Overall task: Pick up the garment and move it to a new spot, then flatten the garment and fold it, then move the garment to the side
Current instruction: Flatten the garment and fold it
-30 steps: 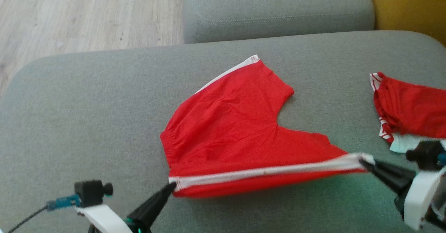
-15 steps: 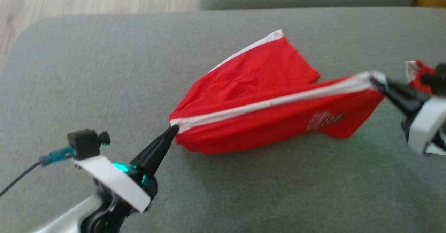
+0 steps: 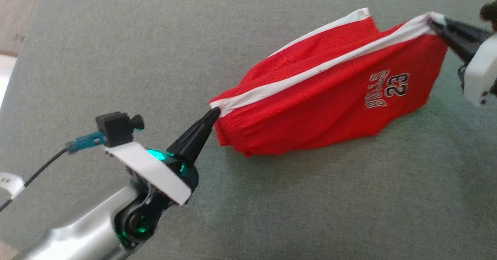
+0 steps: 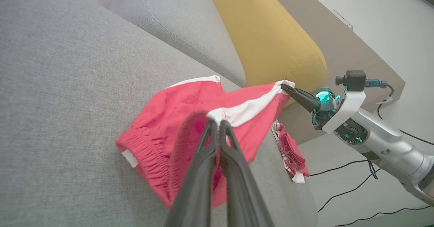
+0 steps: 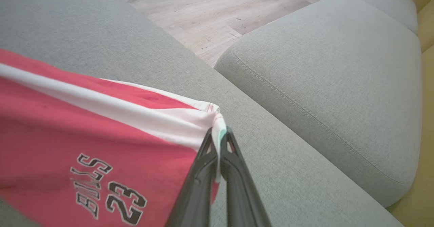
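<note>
The garment, red shorts (image 3: 330, 96) with a white side stripe and a "BULLS 23" print, hangs stretched between my two grippers above the grey sofa seat (image 3: 116, 58); its lower part rests on the seat. My left gripper (image 3: 215, 110) is shut on the waistband end of the stripe, as the left wrist view shows with the gripper (image 4: 217, 121) pinching the shorts (image 4: 162, 125). My right gripper (image 3: 431, 21) is shut on the hem end of the stripe. In the right wrist view that gripper (image 5: 218, 132) pinches the white edge of the shorts (image 5: 84, 128).
A second red-and-white garment (image 4: 291, 150) lies near the seat's edge, beyond the shorts. A yellow cushion (image 4: 271, 40) and a further grey cushion (image 5: 322, 67) border the seat. Wooden floor (image 5: 220, 10) lies beyond it, and cables (image 4: 339, 186) trail beside the sofa.
Both grippers have raised the striped edge and carried it over the rest of the shorts, so the printed side now faces me. The head camera has also shifted.
</note>
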Robot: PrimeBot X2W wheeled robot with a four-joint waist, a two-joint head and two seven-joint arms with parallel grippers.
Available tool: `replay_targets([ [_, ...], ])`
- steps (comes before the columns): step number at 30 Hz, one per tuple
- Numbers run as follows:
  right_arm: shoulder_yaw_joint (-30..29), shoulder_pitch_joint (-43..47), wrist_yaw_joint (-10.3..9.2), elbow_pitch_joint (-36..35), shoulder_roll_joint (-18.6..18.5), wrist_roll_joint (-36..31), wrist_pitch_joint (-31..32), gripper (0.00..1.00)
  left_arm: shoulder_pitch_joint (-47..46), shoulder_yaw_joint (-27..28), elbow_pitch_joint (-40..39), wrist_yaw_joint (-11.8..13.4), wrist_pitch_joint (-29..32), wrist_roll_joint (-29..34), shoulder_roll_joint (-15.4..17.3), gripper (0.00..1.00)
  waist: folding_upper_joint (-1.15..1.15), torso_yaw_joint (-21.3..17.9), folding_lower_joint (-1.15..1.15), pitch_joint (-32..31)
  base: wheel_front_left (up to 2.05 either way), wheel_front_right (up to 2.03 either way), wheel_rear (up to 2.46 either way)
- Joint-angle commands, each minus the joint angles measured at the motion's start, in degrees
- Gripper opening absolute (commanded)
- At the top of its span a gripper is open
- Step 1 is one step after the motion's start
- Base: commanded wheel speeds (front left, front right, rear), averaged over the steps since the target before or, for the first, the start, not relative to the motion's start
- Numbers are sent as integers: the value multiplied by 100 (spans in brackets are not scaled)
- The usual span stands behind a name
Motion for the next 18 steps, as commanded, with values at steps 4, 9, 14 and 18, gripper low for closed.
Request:
replay_targets([
  [4,51,-341,37,84,-119,82,135,0,-452,171,52,-33,-108,44,-71,0,0,312,-1,379,0,0,0],
  [9,106,-615,37,166,-102,45,221,0,-673,86,233,-33,-177,65,-240,0,0,425,-1,617,0,0,0],
  [14,122,-741,37,219,-66,-8,262,0,-851,13,378,-33,-204,62,-330,0,0,467,-1,756,0,0,0],
  [18,127,-778,37,218,-37,-63,256,0,-1010,-89,479,-33,-230,90,-385,0,0,483,-1,891,0,0,0],
])
